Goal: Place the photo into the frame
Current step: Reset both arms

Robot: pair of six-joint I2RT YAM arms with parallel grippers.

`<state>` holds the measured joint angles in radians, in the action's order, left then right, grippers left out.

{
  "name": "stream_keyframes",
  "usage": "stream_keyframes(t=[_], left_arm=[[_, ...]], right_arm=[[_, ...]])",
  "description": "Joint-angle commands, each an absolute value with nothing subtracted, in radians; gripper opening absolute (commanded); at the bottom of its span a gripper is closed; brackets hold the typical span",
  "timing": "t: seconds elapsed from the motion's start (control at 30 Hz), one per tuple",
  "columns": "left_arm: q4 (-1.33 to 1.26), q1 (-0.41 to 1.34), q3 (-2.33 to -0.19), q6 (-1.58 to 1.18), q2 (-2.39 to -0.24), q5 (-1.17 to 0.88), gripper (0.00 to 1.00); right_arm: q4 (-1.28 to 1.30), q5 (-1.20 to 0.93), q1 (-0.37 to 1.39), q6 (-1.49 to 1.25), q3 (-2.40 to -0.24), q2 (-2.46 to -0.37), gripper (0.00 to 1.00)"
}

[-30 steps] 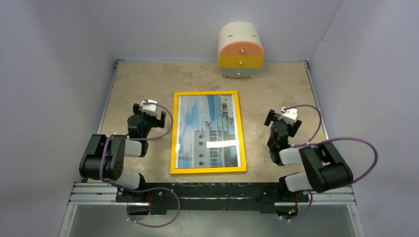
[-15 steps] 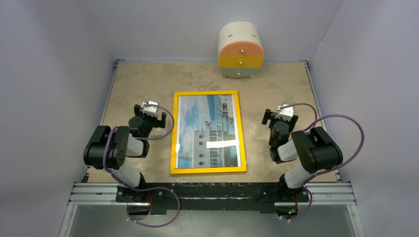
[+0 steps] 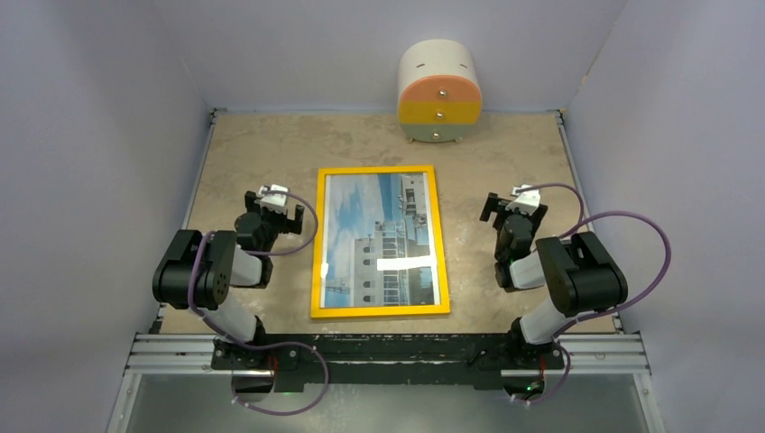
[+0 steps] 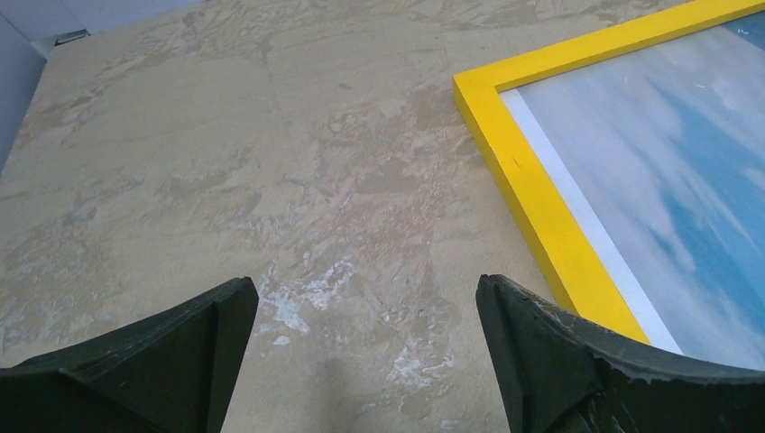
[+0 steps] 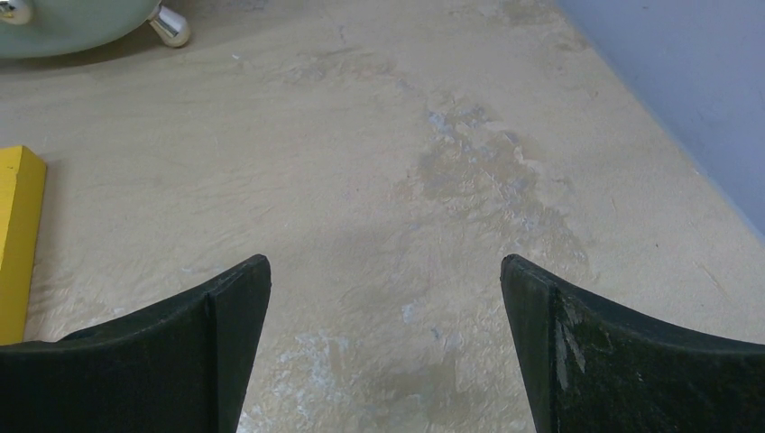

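The photo [image 3: 383, 242] is seen face up behind the glass of the frame [image 3: 318, 244], which lies flat at the middle of the tabletop [image 3: 271, 144], so the task is judged done. The left fingers [image 4: 180, 361] are spread wide over bare tabletop just beside the frame's left edge, with nothing held. The right fingers [image 5: 613, 361] are likewise parted and empty, off the frame's right side. Both are kept clear, probably so the frame is not disturbed. A drawer chest [image 3: 439, 90] stands at the back. Compared with a second earlier, both elbows have been folded slightly inward and the right wrist has shifted a little; frame and photo are unmoved.
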<state>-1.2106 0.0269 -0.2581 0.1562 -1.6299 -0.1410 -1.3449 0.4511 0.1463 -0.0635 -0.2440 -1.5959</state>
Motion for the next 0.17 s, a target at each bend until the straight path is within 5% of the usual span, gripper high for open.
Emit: stream_keyframes(t=[0.0,0.13], left_arm=[[-1.250,0.028,-0.273,0.135,-1.631,-0.137,1.00],[-1.260,0.028,-0.265,0.133,-1.624,-0.138,1.00]], right_arm=[[-1.397,0.451,0.144,-0.058,-0.244,-1.585,0.99],[-1.397,0.451,0.144,-0.058,-0.244,-1.585,0.99]])
